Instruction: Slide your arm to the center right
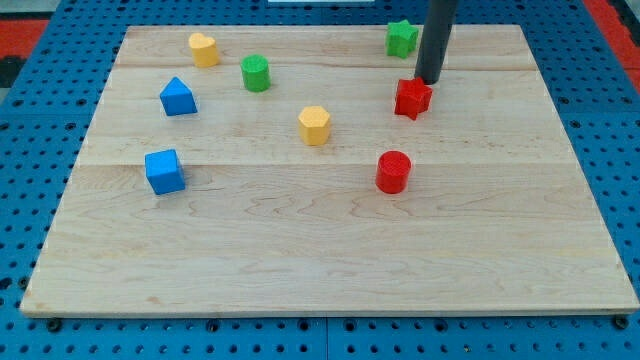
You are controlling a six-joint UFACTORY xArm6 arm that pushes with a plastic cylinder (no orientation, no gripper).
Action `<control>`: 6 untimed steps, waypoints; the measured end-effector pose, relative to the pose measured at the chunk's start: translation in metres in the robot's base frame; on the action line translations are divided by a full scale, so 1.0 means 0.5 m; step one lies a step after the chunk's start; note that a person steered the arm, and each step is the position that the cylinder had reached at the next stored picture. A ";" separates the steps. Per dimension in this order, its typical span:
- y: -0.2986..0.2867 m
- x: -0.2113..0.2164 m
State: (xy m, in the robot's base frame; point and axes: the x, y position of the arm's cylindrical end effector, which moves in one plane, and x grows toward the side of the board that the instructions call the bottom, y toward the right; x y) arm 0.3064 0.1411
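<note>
A: What is the biggest thing here?

B: The bench [330, 260], a pale wooden board on a blue pegboard [30, 120]. It carries eight small blocks, and no tray, bowl or other container shows on it.

A: And the arm?

B: It has no fingers to open or close, only a straight dark rod [438, 35] coming down from the view's top. My tip [429, 81] rests on the board at the view's upper right, just above the red star-shaped block [412, 98] and close enough that I cannot tell whether they touch.

A: Is the tip at the center right?

B: No, it stands toward the top edge, right of the middle.

A: Now the blocks.

B: The blue cube [165, 171] sits at the view's left, with the blue pointed block [178, 97] above it. The red cylinder [393, 172] lies below the red star-shaped block, well apart. The yellow hexagonal block [314, 125] is near the middle. The green star-shaped block [402, 38] is beside the rod, at the top. The green cylinder [256, 73] and the yellow heart-shaped block [203, 48] sit at the upper left.
</note>
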 end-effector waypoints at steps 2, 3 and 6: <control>-0.039 0.064; -0.052 0.061; 0.178 0.107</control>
